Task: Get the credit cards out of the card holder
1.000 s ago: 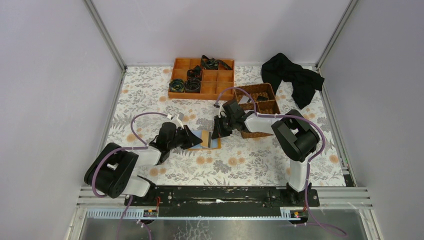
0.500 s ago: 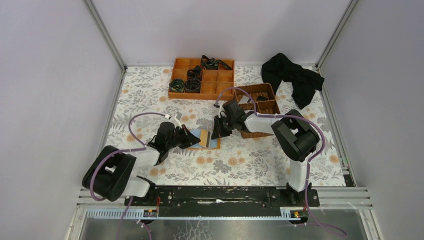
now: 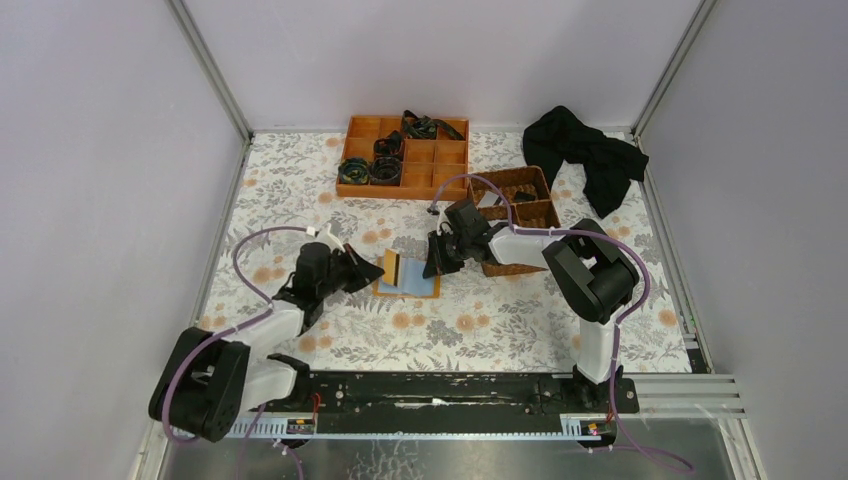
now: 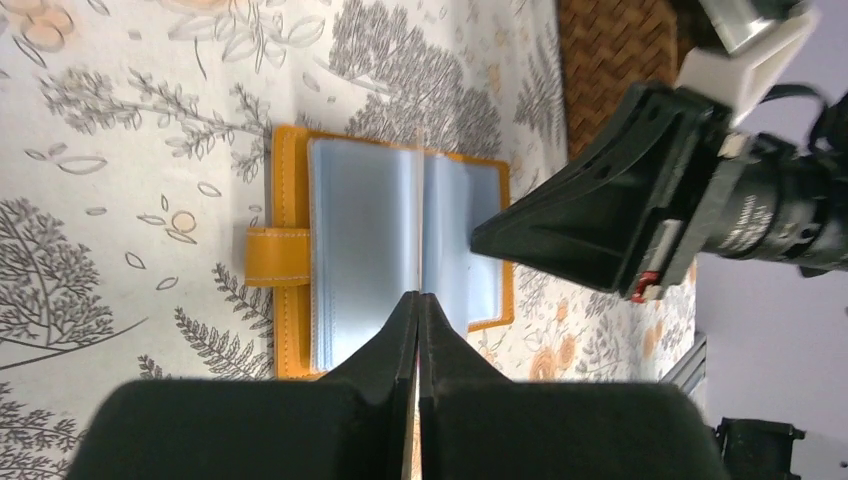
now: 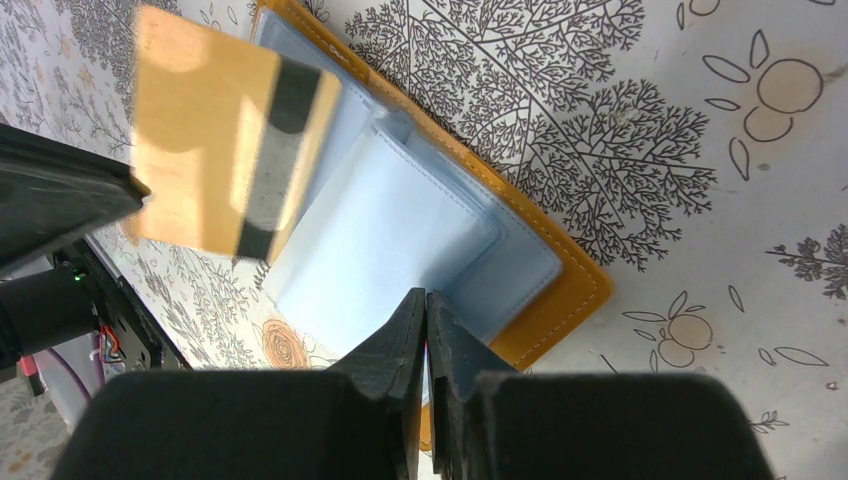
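- Pinching one credit card in the left gripper, jaws tight on its edge, lifted clear just above the left leaf of the card holder.
- Lying open and flat on the table, pale blue inside up, orange clasp tab on the side toward the left gripper.
- Bearing down on the holder's right leaf with the right gripper, jaws nearly together; pinching a leaf or only pressing it, cannot tell.
- Facing across the holder: left fingers aimed at it from its left, right fingers from its right, with the opened long axis along that same line and the spine crosswise.
- Judging the next move: carrying the card away to the holder's left and setting it down, work for the nearer left arm, while the right gripper lets go of the holder.
- Counting one card holder, one card out and two grippers; seeing no further card in the pockets, though possibly hidden there.
- Counting beyond the holder one orange compartment tray, one wicker basket and one black cloth.
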Robot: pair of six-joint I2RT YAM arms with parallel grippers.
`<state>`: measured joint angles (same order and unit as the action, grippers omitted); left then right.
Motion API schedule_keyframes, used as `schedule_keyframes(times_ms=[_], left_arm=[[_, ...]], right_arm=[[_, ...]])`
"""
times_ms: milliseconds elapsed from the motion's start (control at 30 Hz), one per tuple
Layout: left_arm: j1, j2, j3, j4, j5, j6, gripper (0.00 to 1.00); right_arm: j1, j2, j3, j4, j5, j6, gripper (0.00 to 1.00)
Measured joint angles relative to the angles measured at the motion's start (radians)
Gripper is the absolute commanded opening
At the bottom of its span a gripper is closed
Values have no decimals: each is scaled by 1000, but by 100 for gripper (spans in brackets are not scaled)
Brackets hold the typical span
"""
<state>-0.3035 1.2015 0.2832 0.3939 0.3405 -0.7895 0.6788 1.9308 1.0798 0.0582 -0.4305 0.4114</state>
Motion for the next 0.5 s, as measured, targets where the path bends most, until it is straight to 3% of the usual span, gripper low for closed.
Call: schedule_keyframes(times_ms=[167, 267, 367, 500], left_arm=[[25, -95, 0, -34, -12, -1, 0], [32, -116, 1, -27, -1, -14, 0], [36, -115, 1, 11, 37, -45, 0], [36, -101, 0, 127, 93, -97, 0]], right_arm=[[0, -3, 0, -2, 3, -2, 9], [0, -19, -12, -2, 22, -6, 2], [0, -97, -78, 8, 59, -13, 0], [-2, -261, -167, 51, 91, -15, 20]])
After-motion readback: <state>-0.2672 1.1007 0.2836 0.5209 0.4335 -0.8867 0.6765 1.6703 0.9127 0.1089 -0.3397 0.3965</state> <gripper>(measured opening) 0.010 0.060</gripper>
